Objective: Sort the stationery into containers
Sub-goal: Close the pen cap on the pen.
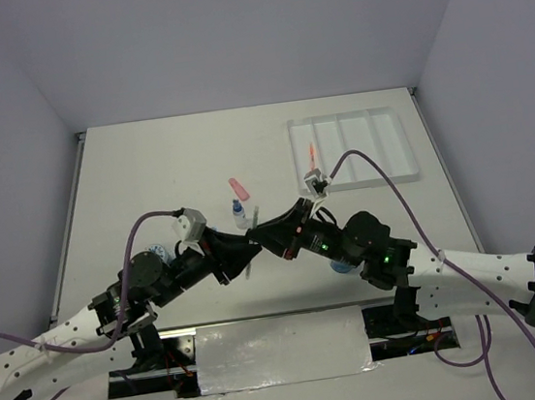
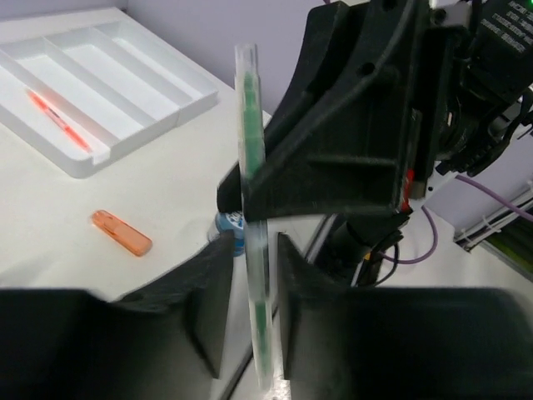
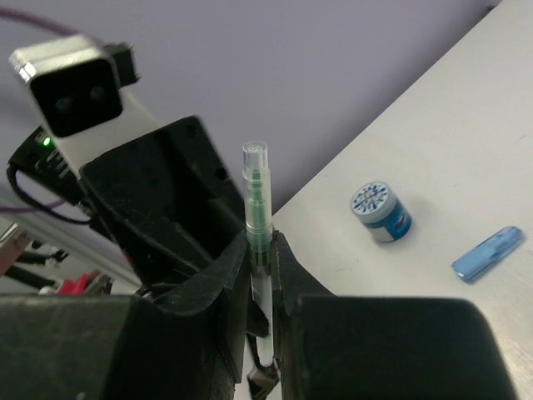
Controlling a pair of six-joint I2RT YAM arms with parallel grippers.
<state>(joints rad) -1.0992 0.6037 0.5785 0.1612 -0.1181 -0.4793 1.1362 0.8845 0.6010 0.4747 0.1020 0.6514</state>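
A whitish pen with a green core [image 1: 254, 215] stands between both grippers above the table's middle. My right gripper [image 3: 262, 250] is shut on the pen [image 3: 256, 192]. My left gripper [image 2: 250, 300] is open, its jaws either side of the pen [image 2: 250, 125] with small gaps. The white four-compartment tray [image 1: 358, 145] lies far right, with an orange pen [image 1: 313, 158] in its leftmost compartment. A pink capsule [image 1: 237, 185] and a small blue-capped bottle [image 1: 239, 210] lie beyond the grippers. A blue roll [image 3: 381, 211] and a blue capsule [image 3: 488, 253] lie on the table.
Another blue roll [image 1: 157, 255] shows partly under my left arm. The tray [image 2: 141, 75], the orange pen [image 2: 58, 119] and the capsule [image 2: 122, 232] show in the left wrist view. Purple cables loop over both arms.
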